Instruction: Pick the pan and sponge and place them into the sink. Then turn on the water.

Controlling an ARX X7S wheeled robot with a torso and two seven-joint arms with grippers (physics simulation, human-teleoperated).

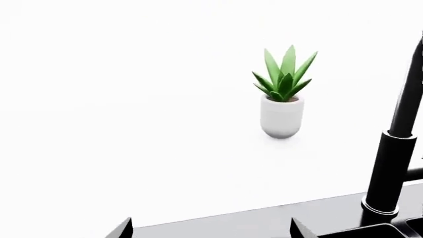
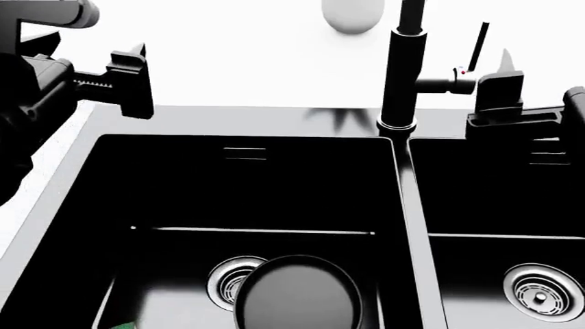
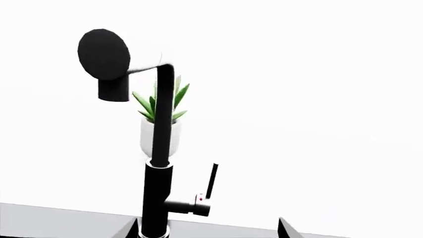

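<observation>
Everything is bright and flat, the white table [image 2: 256, 68] and wall washed out to one blank tone. The black sink [image 2: 246, 192] swallows detail, with thin highlights on its ledges. A faint plant [image 1: 284, 94] shadow falls near the tap [image 2: 402, 75], so light perhaps comes from behind. All edges render sharp.

The pan [image 2: 297, 296] lies in the left bowl of the sink [image 2: 402, 205] — faucet [image 2: 403, 68] behind.

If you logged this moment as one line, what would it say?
pan: in left sink bowl | sponge: green bit by pan | faucet lever: untouched, right gripper near | left gripper: open
</observation>
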